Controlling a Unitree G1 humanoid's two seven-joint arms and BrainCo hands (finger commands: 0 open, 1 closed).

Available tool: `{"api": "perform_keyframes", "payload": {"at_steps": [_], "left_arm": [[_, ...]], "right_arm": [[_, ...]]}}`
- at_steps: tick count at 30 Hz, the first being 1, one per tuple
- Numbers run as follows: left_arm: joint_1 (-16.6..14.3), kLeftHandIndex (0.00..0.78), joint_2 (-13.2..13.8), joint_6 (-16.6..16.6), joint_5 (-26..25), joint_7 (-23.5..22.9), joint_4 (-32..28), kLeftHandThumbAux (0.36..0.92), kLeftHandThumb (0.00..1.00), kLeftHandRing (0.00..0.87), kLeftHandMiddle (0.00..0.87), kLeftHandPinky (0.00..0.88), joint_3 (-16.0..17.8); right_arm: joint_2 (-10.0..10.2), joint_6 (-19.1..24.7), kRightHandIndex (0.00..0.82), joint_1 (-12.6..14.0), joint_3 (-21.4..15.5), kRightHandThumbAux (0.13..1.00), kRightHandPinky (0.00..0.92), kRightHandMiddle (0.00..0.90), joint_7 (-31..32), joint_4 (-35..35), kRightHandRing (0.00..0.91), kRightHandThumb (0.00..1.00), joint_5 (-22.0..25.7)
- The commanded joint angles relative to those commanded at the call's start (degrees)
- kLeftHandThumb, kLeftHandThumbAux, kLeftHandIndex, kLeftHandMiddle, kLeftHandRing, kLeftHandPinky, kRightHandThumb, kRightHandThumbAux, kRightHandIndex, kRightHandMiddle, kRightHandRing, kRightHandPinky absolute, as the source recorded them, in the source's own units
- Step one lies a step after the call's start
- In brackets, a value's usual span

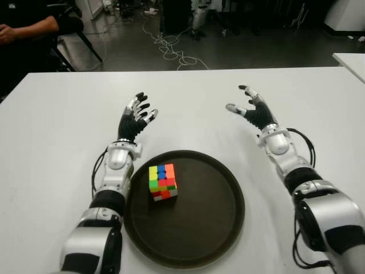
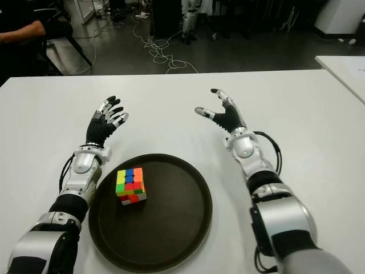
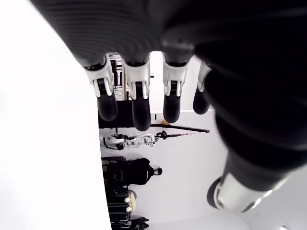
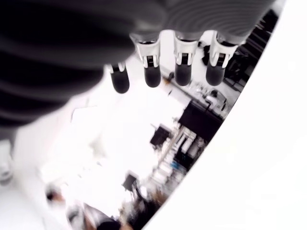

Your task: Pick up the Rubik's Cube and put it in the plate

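The Rubik's Cube (image 1: 162, 181) lies inside the dark round plate (image 1: 217, 228), in its left part, with yellow, blue, orange and red squares up. My left hand (image 1: 137, 117) is over the white table just beyond the plate's far left rim, fingers spread and holding nothing. My right hand (image 1: 251, 108) shows beyond the plate's far right side, also spread and empty. In both wrist views the fingers (image 3: 136, 103) are extended with nothing between them.
The white table (image 1: 57, 142) stretches on all sides of the plate. A second white table corner (image 1: 351, 60) shows at the far right. A person's arm (image 1: 23, 28) and a chair are beyond the table's far left; cables (image 1: 171, 48) lie on the floor.
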Motion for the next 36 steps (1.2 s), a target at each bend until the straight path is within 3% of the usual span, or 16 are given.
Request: {"api": "perform_keyframes", "payload": {"at_steps": [7,12,20,36], "left_arm": [[0.21,0.113,0.01,-0.15,-0.46,-0.31,-0.09,0.778,0.127,0.132,0.153,0.125,0.52],[0.20,0.106,0.02,-0.44,-0.88,-0.65,0.16,0.784,0.117,0.128,0.154,0.118,0.74],[0.17,0.109,0.14,-1.31,-1.27,-0.83,0.85,0.773,0.080,0.120,0.148,0.112,1.05],[-0.39,0.109,0.77,-2.01,-0.93,-0.95,2.28,0.757,0.008,0.104,0.139,0.083,0.96]], "right_arm": [[0.70,0.71,0.000,-0.07,0.16,0.522,0.045,0.019,-1.17,-0.15,0.022,0.019,-0.57],[0.58,0.08,0.000,-0.22,2.35,0.534,0.073,0.034,-2.46,0.00,0.043,0.050,-3.23],[0.20,-1.96,0.000,-0.12,5.32,0.542,0.104,0.048,-4.34,-0.03,0.062,0.051,-7.09],[0.20,-4.59,0.000,-0.11,6.68,0.531,0.105,0.044,-7.15,0.67,0.064,0.039,-9.18]]}}
